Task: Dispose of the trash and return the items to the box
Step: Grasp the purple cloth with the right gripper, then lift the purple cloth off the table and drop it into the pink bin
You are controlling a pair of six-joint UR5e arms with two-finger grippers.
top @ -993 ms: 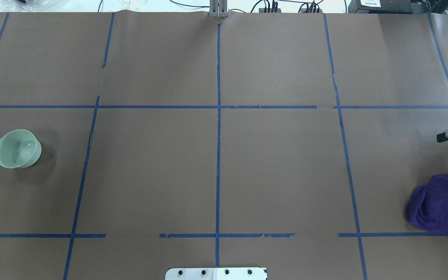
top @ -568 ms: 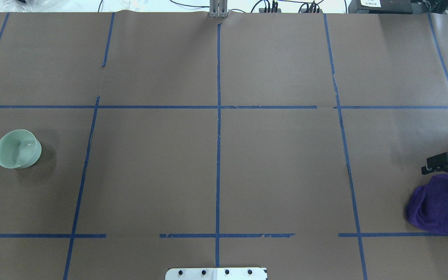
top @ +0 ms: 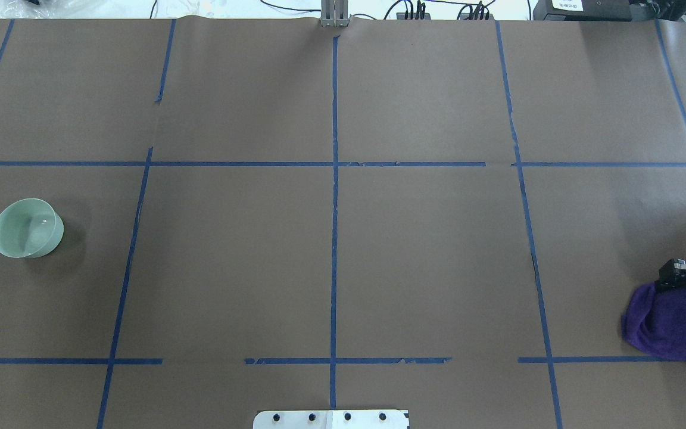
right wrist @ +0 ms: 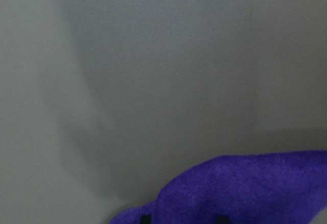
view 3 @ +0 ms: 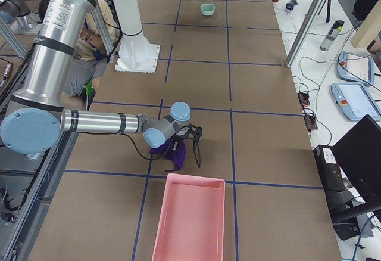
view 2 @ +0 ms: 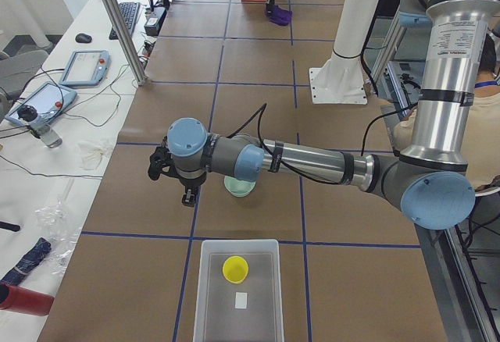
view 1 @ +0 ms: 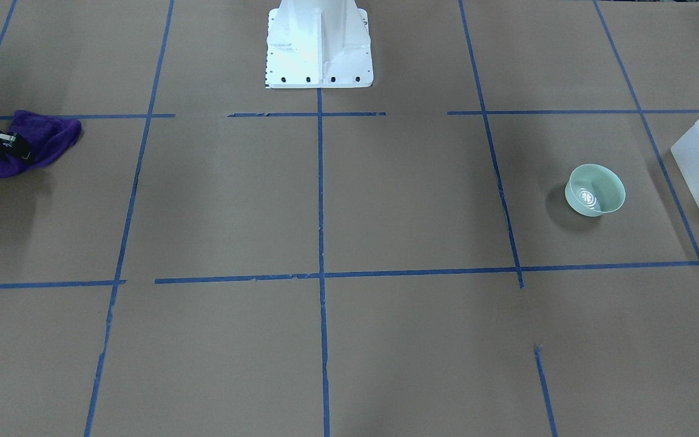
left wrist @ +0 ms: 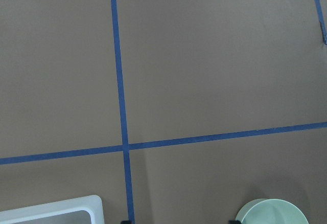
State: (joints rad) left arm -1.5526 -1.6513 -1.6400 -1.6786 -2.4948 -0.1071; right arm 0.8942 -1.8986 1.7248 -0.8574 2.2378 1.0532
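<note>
The mint-green bowl (top: 27, 228) stands upright on the table's left side; it also shows in the front view (view 1: 595, 190). The yellow cup (view 2: 234, 268) stands inside the frosted-white box (view 2: 238, 299), which sits just past the bowl at the left end (view 1: 698, 176). My left gripper (view 2: 186, 195) hovers over the table beside the bowl, empty, its tips apart at the bottom edge of the left wrist view (left wrist: 178, 222). My right gripper (top: 673, 277) is open, with its fingertips down on the far edge of a crumpled purple cloth (top: 667, 325).
A pink rectangular bin (view 3: 190, 219) stands at the table's right end, just beyond the purple cloth (view 3: 169, 151). The white robot base (view 1: 319, 45) is at the middle of the robot's edge. Blue tape lines cross the brown paper.
My right gripper has moved towards the robot's side of the table and lowered onto the purple cloth's edge. The bowl and the cloth have stayed in place.
</note>
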